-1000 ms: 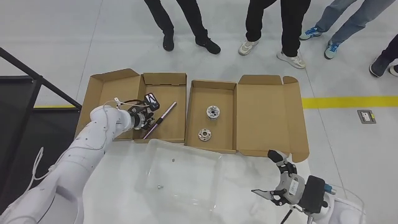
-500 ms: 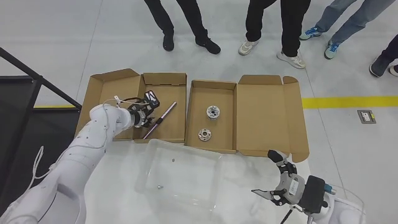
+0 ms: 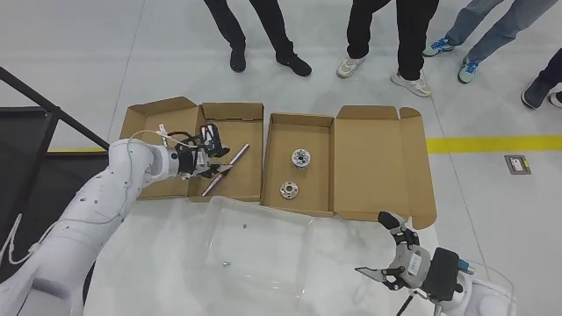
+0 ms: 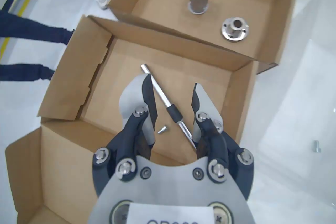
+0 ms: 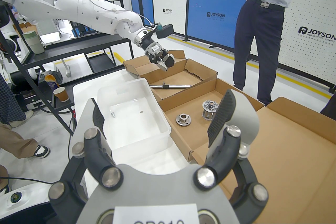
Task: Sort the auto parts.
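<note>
Our left gripper hangs with jaws open and empty over the left cardboard box, where the rod and a small screw lie just beside each other, so we judge the drop into this box as done. The right gripper, also open and empty, waits at the near right. Next, we think, an arm must go to the clear bin and pinch carefully a tiny part lying there.
</note>
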### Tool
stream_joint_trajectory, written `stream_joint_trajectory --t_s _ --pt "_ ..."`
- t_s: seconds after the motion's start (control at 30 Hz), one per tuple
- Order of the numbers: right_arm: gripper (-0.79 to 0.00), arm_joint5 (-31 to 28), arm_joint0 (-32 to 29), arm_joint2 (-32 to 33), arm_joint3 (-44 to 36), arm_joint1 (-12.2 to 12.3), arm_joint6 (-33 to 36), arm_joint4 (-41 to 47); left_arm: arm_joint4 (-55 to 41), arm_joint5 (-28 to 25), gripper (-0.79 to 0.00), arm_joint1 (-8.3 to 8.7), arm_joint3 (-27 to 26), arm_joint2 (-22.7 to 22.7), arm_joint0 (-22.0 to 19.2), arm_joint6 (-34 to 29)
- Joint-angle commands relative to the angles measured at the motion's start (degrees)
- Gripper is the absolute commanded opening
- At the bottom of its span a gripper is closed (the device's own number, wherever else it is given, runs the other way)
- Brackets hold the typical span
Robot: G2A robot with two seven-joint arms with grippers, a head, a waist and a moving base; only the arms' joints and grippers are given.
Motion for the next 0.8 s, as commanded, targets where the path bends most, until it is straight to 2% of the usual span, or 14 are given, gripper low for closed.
stream_joint_trajectory --t_s 0.0,0.03,0.07,0.1,0.13,0.17,0.63,0.7,0.77 --pt "0.000 0.0 0.0 0.0 0.0 0.0 0.0 0.0 1.8 -2.6 -0.409 2.42 -8.3 -2.3 3.2 -0.6" --pt "0.000 0.0 0.0 0.0 0.0 0.0 0.0 0.0 2.7 -3.1 -0.391 3.57 -12.4 -3.1 5.1 -1.0" --pt "0.000 0.0 0.0 0.0 0.0 0.0 0.0 0.0 3.3 -3.1 -0.317 4.75 -16.3 -4.0 7.2 -1.7" --pt "0.000 0.0 0.0 0.0 0.0 0.0 0.0 0.0 3.9 -3.1 -0.231 5.91 -20.1 -4.6 9.2 -2.9" --pt "0.000 0.0 0.0 0.0 0.0 0.0 0.0 0.0 3.9 -3.1 -0.022 7.06 -23.7 -4.9 11.1 -4.0" --pt "0.000 0.0 0.0 0.0 0.0 0.0 0.0 0.0 3.3 -3.1 0.000 8.21 -26.5 -5.3 12.7 -5.0" --pt "0.000 0.0 0.0 0.0 0.0 0.0 0.0 0.0 3.3 -3.0 0.000 8.21 -26.4 -5.2 13.0 -5.2" --pt "0.000 0.0 0.0 0.0 0.0 0.0 0.0 0.0 3.1 -2.2 0.000 8.20 -28.4 -5.1 14.3 -6.8" --pt "0.000 0.0 0.0 0.0 0.0 0.0 0.0 0.0 4.1 -2.8 0.000 8.30 -30.7 -5.0 14.7 -10.9"
